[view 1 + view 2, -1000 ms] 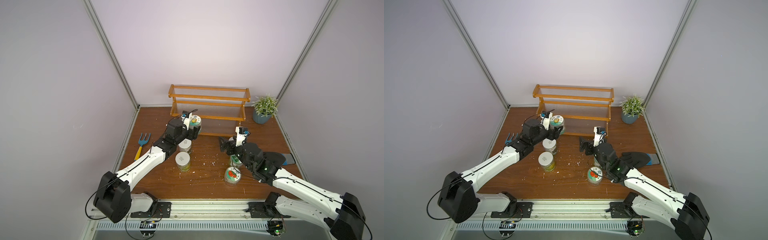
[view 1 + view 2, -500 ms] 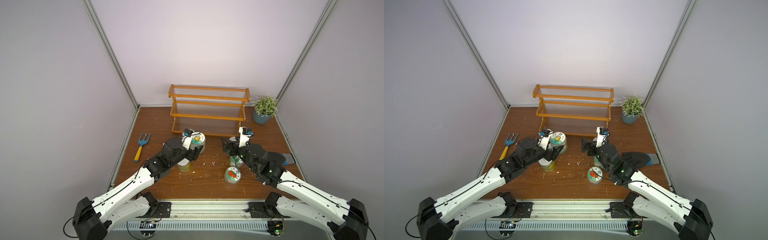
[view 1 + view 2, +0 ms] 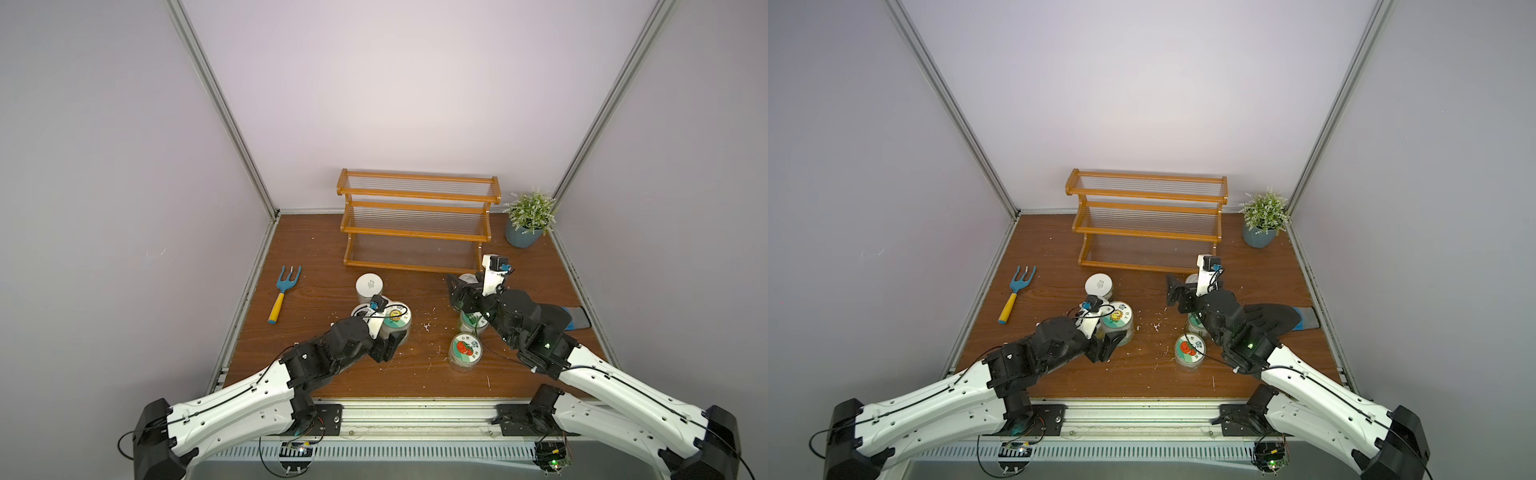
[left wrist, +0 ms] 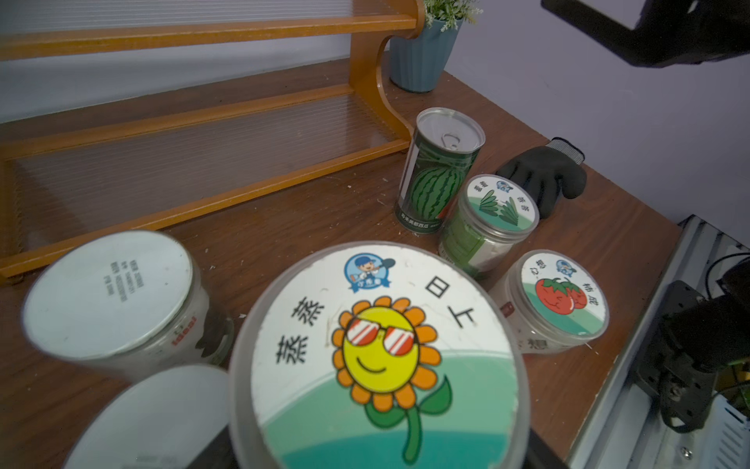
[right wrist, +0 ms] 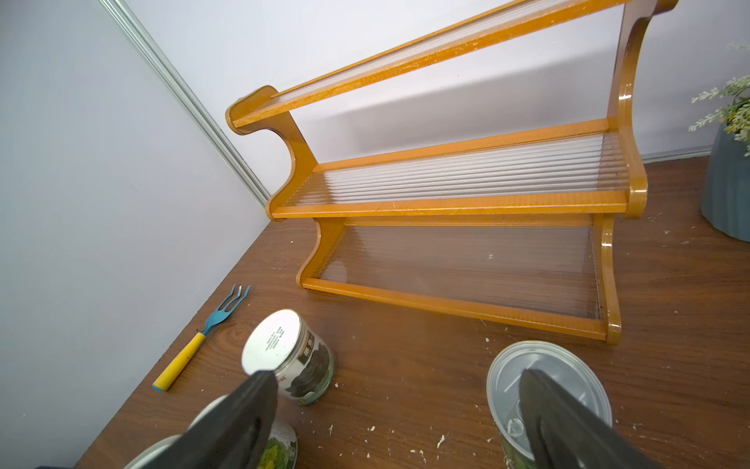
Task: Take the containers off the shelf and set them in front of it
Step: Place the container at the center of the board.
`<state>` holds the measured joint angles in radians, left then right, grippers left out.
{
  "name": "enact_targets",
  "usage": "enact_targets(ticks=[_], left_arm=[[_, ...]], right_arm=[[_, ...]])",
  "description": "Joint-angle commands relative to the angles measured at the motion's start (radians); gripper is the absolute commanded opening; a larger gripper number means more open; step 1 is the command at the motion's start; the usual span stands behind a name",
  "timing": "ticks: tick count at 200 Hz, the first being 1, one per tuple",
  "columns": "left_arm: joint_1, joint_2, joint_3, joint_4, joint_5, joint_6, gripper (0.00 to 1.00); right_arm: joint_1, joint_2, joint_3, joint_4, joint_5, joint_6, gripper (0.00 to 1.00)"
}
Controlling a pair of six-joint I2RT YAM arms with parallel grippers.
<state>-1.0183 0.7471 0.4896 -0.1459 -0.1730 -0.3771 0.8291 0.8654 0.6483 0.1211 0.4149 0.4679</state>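
We see the shelf (image 3: 415,233), a three-step rack with an orange-brown wooden frame and clear ribbed tiers, standing at the back of the brown table (image 3: 316,249). All six containers (image 3: 1188,347) are in front of it. The left gripper (image 3: 392,338) is clamped on the sunflower-lid jar (image 4: 381,353), a short clear cylinder held low on the table's left side; we cannot tell whether its base touches the wood. Just beside it stand a short white-lidded jar (image 3: 369,286), with a dark picture on its label, and another short white-lidded jar (image 4: 162,414). On the right, the tall watermelon-print tin (image 4: 442,170), with a silver pull-tab top, stands nearest the shelf. Next comes the leaf-lid jar (image 4: 497,203), and the tomato-lid jar (image 4: 562,296) is nearest the robot. Through the leaf-lid jar's clear wall we make out something green and white, but we cannot tell what it is. The right gripper (image 5: 395,379) hangs close above the watermelon-print tin, its jaws spread wide and gripping nothing.
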Motion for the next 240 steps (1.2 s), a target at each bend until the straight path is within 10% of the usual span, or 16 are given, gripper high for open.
enact_targets(ticks=[1,52,240], left_arm=[[-0.061,-0.037,-0.024,-0.004,-0.089,-0.077,0.59],[-0.213,-0.029,-0.081,0.011,-0.237,-0.177,0.59],[-0.222,-0.142,-0.266,-0.123,-0.363,-0.394,0.7]], right_arm=[[0.002,-0.02,0.037,0.011,0.025,-0.025,0.99],[0.002,-0.039,0.039,0.003,0.03,-0.033,0.99],[0.001,-0.089,0.022,-0.014,0.044,-0.052,0.99]])
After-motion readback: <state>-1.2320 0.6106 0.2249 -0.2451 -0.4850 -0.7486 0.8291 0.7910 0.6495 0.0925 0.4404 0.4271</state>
